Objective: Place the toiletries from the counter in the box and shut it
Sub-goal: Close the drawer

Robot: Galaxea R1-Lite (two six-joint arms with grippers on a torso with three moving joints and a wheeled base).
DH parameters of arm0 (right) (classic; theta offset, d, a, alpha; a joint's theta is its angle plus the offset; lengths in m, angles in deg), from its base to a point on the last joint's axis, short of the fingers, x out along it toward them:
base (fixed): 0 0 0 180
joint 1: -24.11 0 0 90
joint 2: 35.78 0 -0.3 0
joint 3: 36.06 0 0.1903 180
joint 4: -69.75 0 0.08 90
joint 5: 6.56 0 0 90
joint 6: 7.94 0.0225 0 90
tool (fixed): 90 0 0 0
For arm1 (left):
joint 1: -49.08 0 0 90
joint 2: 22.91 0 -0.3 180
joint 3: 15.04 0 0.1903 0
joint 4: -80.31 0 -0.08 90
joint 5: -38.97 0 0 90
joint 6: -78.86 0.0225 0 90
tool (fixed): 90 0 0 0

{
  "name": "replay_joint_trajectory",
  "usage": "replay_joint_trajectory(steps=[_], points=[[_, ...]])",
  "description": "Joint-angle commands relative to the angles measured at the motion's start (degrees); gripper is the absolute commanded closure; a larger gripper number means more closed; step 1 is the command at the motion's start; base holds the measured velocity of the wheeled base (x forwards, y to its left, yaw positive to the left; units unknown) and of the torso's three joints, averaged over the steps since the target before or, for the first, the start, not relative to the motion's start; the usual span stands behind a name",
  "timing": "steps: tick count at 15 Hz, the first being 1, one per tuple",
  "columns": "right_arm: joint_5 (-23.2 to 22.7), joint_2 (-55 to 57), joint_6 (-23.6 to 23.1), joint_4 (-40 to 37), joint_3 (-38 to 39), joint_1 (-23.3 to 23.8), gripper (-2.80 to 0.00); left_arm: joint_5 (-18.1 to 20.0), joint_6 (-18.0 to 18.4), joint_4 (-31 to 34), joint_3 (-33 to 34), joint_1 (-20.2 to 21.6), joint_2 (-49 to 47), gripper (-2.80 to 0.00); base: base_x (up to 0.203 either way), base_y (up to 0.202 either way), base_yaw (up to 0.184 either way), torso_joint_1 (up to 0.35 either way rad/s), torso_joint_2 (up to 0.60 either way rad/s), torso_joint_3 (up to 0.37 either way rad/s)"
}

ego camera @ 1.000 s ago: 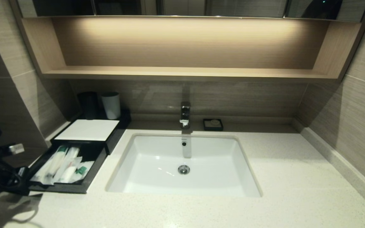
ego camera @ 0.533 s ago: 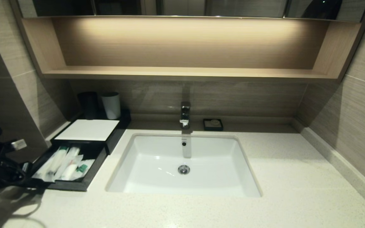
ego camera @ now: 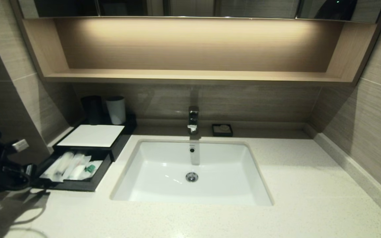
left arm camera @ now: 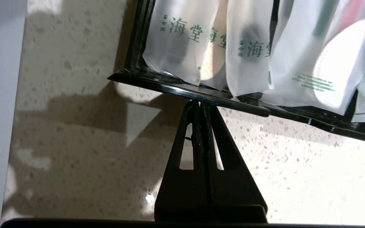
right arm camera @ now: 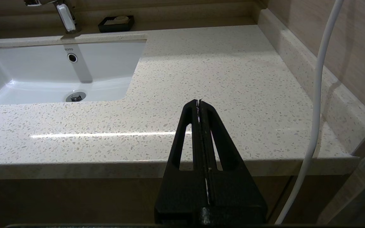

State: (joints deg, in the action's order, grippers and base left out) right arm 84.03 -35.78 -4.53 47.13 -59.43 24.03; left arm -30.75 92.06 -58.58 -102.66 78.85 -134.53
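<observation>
Left gripper (left arm camera: 199, 104): fingers pressed together, tips against the glossy black drawer front.
Box (ego camera: 111, 150): counter's rear-left corner.
Toiletries (ego camera: 73, 163): crinkly clear packets inside the drawer.
Right gripper (right arm camera: 199, 103): fingers together, off the speckled counter's (right arm camera: 217, 69) front edge.

Counter (ego camera: 296, 185): pale speckled stone, polished, lightly glossy.
Sink (ego camera: 164, 180): white glazed ceramic, smooth and shiny; drain (ego camera: 191, 177) and faucet (ego camera: 193, 119) bright chromed metal.
Box (ego camera: 116, 145): black glossy plastic or lacquer; top panel (ego camera: 91, 135) flat matt white; drawer rim (left arm camera: 182, 87) mirror-shiny black.
Toiletries (ego camera: 73, 163): frosted translucent plastic wrappers, smooth, green print.
Shelf (ego camera: 190, 49): matt light wood grain.
Wall tiles (ego camera: 375, 115): grey-brown, finely striated, satin.
Left gripper (left arm camera: 199, 104) and right gripper (right arm camera: 199, 103): matt black plastic.
Cable (right arm camera: 317, 95): smooth white plastic.
</observation>
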Motion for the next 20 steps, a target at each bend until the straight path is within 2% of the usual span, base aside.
replay_joint_trajectory(steps=[1, 4, 11, 16, 20], points=[[0.0, 0.1, 0.0, 0.1, 0.0, 0.0, 0.0, 0.1, 0.0, -4.2, 1.4, -0.3, -1.4, 0.0, 0.0, 0.0, 0.0, 0.0, 0.0, 0.0], [0.0, 0.1, 0.0, 0.0, 0.0, 0.0, 0.0, 0.9, -1.2, -9.7, 1.7, -0.6, -2.5, 0.0, 0.0, 0.0, 0.0, 0.0, 0.0, 0.0], [0.0, 0.1, 0.0, 0.1, 0.0, 0.0, 0.0, 1.2, -4.5, -15.3, 0.2, -2.0, -4.9, 0.0, 0.0, 0.0, 0.0, 0.0, 0.0, 0.0], [0.0, 0.1, 0.0, 0.1, 0.0, 0.0, 0.0, 0.0, -8.4, -29.2, 0.0, -3.0, -9.4, 0.0, 0.0, 0.0, 0.0, 0.0, 0.0, 0.0], [0.0, 0.1, 0.0, 0.0, 0.0, 0.0, 0.0, 0.0, -10.8, -29.8, -2.4, -3.2, -10.4, 0.0, 0.0, 0.0, 0.0, 0.0, 0.0, 0.0]])
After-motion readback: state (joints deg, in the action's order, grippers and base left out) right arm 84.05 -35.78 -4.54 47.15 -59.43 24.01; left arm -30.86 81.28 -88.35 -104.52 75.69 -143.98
